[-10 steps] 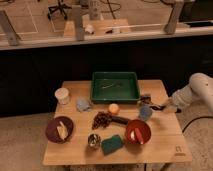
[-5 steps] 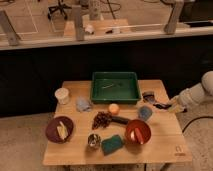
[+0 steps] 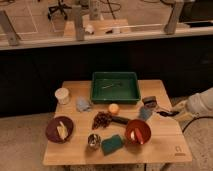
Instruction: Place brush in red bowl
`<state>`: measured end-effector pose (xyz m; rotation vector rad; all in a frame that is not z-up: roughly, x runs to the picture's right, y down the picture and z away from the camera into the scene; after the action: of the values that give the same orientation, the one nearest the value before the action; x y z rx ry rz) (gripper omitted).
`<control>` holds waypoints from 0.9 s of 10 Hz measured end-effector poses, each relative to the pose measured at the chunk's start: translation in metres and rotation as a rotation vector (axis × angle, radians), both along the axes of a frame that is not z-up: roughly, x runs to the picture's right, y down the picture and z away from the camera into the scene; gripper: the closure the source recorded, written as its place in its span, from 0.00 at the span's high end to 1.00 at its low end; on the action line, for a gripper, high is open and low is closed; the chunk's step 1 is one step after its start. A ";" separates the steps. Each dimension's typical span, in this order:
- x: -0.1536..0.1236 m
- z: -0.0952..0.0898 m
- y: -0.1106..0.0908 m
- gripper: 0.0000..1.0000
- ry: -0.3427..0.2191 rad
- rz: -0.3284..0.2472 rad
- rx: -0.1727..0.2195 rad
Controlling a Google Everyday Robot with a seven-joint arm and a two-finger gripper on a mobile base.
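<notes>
The red bowl point(image 3: 138, 131) stands at the front right of the wooden table point(image 3: 75, 152), with a small pale thing inside it. My gripper point(image 3: 169, 113) is at the table's right edge, to the right of and a little behind the bowl, on the white arm point(image 3: 199, 104) that comes in from the right. The slim dark things at the gripper's tip, pointing left, are its own fingers. They hold the brush above the table.
A green tray point(image 3: 114, 95) holding a thin metallic utensil stands at the back. A maroon dish point(image 3: 52, 131), white cup point(image 3: 62, 95), grey cloth point(image 3: 83, 104), orange point(image 3: 113, 108), grapes point(image 3: 102, 120), short dark bar point(image 3: 120, 120), metal cup point(image 3: 93, 141), green sponge point(image 3: 112, 144) and blue object point(image 3: 144, 113) are spread around.
The arm and gripper have drawn back to the right and slightly forward, carrying the brush toward the table's right edge. The other things have not moved.
</notes>
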<state>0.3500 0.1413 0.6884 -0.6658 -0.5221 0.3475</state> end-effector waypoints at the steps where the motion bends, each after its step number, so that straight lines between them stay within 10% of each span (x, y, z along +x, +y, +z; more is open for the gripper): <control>1: -0.004 -0.002 0.000 0.00 -0.012 -0.011 0.001; 5: -0.004 0.000 0.002 0.00 -0.012 -0.017 0.000; 9: -0.023 0.002 0.042 0.00 -0.134 -0.162 -0.037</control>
<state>0.3273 0.1833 0.6903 -0.7651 -0.5860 0.1616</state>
